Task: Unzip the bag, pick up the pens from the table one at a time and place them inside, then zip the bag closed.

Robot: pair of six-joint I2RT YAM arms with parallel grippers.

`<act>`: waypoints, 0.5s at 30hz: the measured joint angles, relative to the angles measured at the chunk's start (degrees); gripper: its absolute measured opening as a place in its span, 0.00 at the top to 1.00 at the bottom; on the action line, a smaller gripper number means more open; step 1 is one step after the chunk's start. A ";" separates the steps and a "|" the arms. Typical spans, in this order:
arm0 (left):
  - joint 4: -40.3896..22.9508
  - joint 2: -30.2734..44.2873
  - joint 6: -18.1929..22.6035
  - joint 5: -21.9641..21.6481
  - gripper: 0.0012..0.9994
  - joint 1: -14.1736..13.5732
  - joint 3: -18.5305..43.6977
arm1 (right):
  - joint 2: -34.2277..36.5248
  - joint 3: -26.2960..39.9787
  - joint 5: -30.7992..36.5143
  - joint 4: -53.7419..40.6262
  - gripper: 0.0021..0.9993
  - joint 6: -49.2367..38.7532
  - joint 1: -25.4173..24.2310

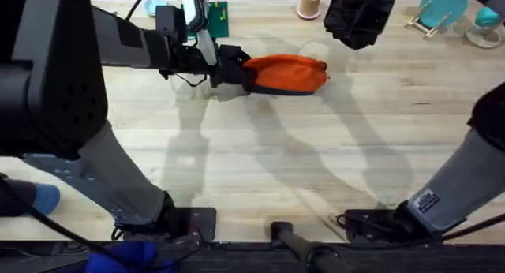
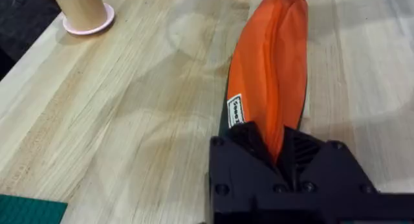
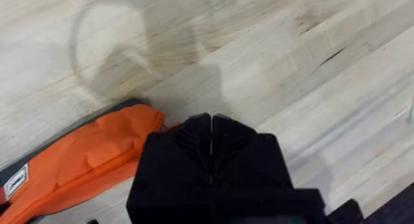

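My left claw (image 2: pixel 279 160) pinches one end of the orange pencil pouch (image 1: pixel 288 73), which lies on the worktop (image 1: pixel 260 162). My right claw (image 3: pixel 211 143) is closed, empty, above the far end — I'd anchor firmly.

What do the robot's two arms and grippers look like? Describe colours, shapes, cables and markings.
Both arms have grey links with black joint housings, rising from black bases. The left arm trails black cables near its wrist. The right arm carries a small dark label with white print. The left gripper and right gripper are blocky, matte black, with ribbed inner faces.
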 joint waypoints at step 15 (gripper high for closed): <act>-0.01 0.00 0.00 0.00 0.96 0.00 0.00 | 0.00 0.00 -0.57 0.10 0.97 -4.51 -7.03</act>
